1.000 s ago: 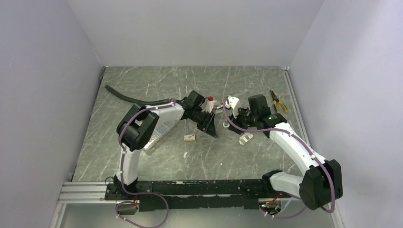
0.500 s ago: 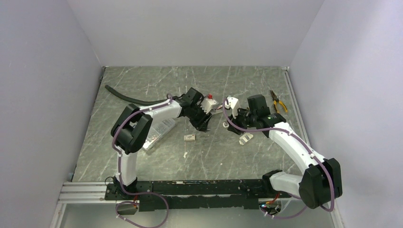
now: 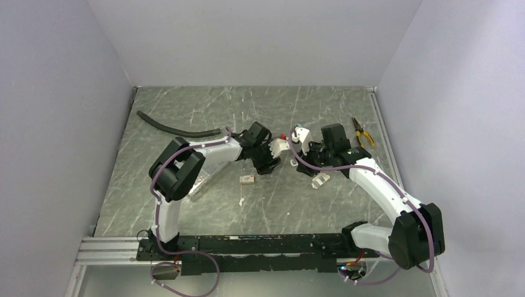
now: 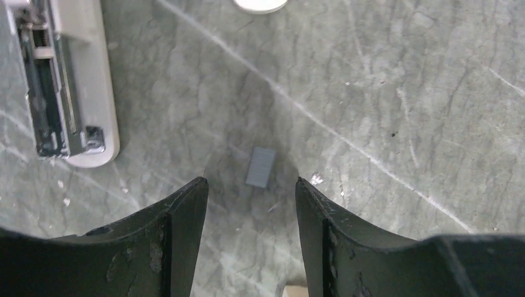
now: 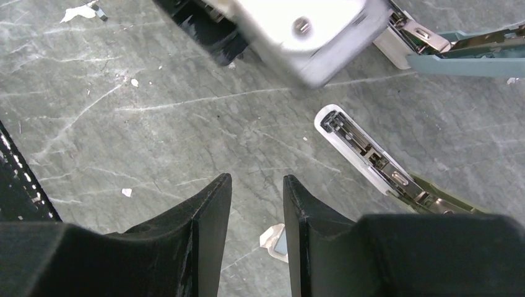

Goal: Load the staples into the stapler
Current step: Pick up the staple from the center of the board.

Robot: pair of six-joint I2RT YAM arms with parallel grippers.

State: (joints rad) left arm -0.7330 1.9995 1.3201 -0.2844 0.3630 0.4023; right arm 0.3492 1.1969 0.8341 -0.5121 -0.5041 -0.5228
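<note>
The staples' small white box (image 3: 247,179) lies on the table just below my left gripper. In the left wrist view, my left gripper (image 4: 247,180) is open over the table, and a short grey strip of staples (image 4: 260,167) lies loose just past its fingertips. A white stapler (image 4: 62,93) with its magazine open lies to the upper left. My right gripper (image 5: 255,176) is open with nothing between its fingers. The white stapler with its olive arm (image 5: 371,154) lies to its right, and a teal stapler (image 5: 458,59) is further up.
A clear plastic case (image 3: 204,176) sits under the left arm. A black hose (image 3: 176,129) curves at the back left. Yellow-handled pliers (image 3: 362,132) lie at the back right. A white paper scrap (image 5: 272,238) lies under the right fingers.
My left gripper has opened wider and its wrist has turned and its fingers have come down. The right arm has barely moved.
</note>
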